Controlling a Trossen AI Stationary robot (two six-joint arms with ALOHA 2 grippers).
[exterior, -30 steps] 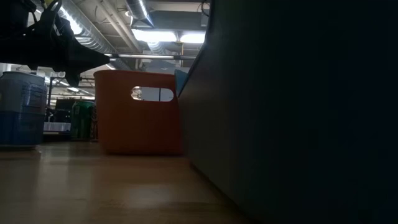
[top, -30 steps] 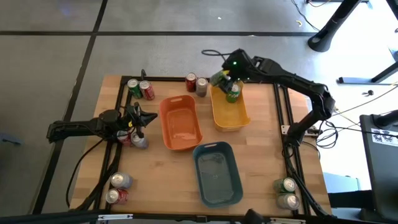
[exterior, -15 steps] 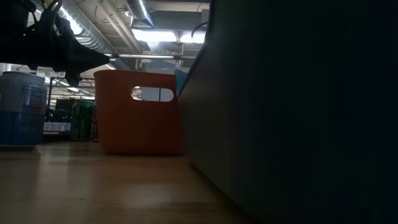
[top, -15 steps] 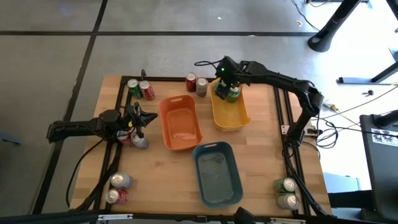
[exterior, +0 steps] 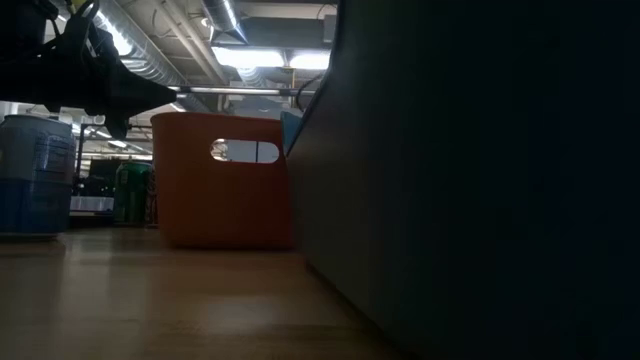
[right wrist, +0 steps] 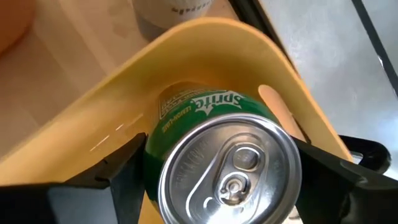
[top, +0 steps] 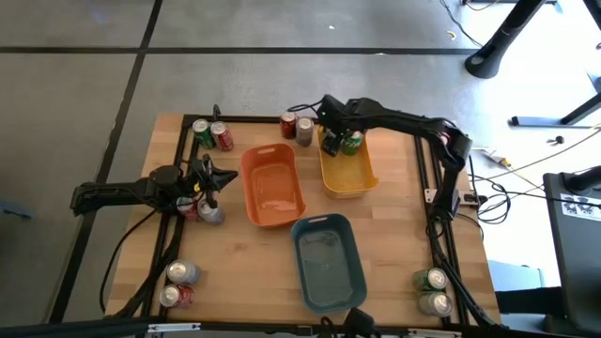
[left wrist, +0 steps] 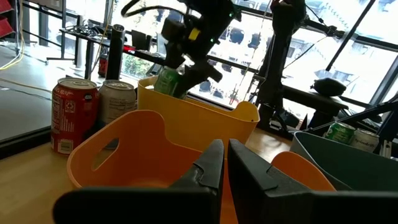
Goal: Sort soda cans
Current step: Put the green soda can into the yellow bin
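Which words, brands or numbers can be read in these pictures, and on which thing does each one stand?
"Sprite": on the green can that the right gripper holds over the yellow bin.
"LEMON-LIME": small print beside it on the same can, only partly legible.
Print on the pale can beyond the bin: cut off, unreadable.
Logo on the red can in the left wrist view: too blurred to read.

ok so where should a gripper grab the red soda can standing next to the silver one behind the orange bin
Grip the red metal soda can across its round body, coming from straight above: it stands upright, and the silver-grey can and orange plastic bin crowd its sides.
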